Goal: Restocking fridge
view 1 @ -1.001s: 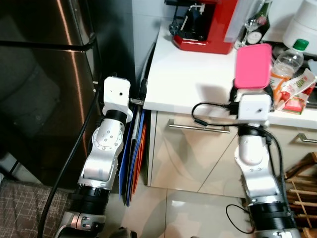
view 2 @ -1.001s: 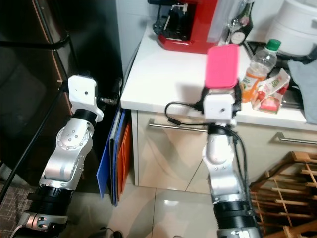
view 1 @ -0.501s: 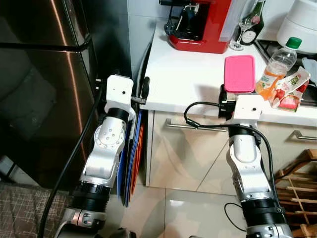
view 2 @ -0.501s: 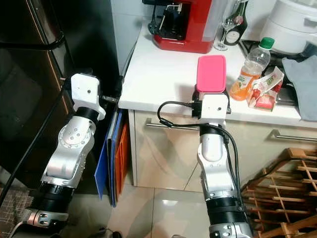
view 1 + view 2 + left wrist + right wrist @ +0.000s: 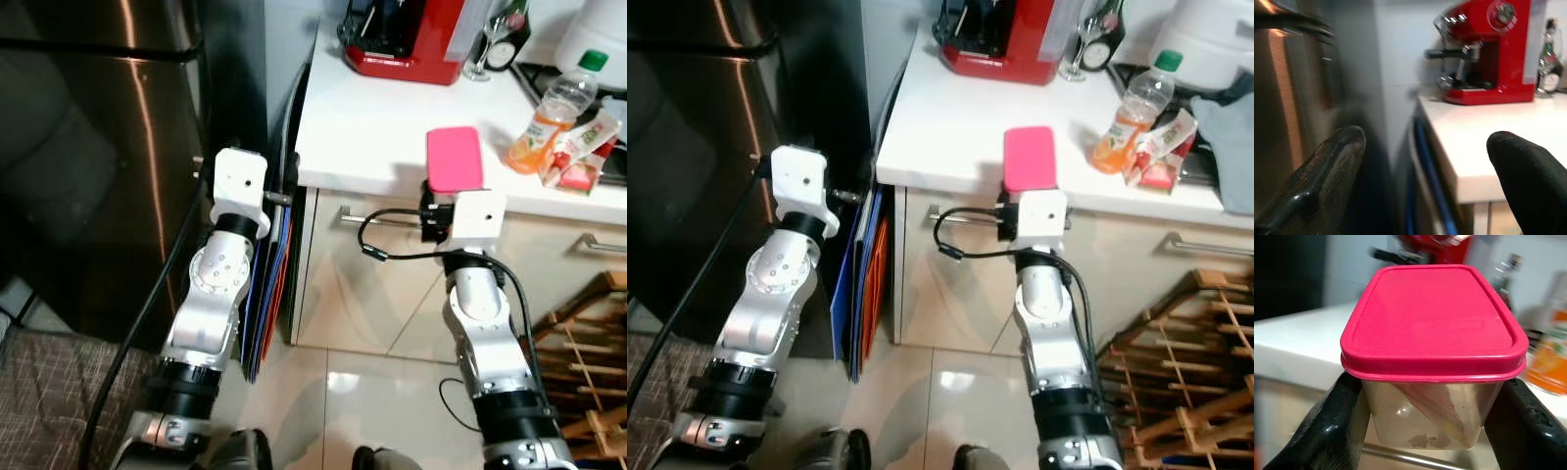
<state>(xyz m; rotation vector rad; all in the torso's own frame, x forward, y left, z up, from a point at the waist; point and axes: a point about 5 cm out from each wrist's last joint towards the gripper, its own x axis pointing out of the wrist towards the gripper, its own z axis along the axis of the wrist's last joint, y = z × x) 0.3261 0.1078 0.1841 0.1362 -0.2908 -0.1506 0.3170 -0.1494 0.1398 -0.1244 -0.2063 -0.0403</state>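
A clear food container with a pink lid (image 5: 1432,318) is held in my right gripper (image 5: 1430,423), one black finger (image 5: 1337,426) against each side wall. From the head it shows as the pink lid (image 5: 454,160), hanging over the front edge of the white counter (image 5: 372,127). My left gripper (image 5: 1425,161) is open with nothing in it, raised level with the counter at the narrow gap beside the dark steel fridge (image 5: 98,147). The fridge door is closed.
On the counter stand a red coffee machine (image 5: 407,39), an orange juice bottle (image 5: 549,117) and snack packets (image 5: 578,162). Blue and orange flat boards (image 5: 269,294) fill the gap between fridge and cabinet. A wooden rack (image 5: 588,392) stands low on the right.
The right gripper has lowered the pink-lidded container at the counter's front edge, a little further from the bottle. The camera has shifted. The left arm has moved a little at the same height.
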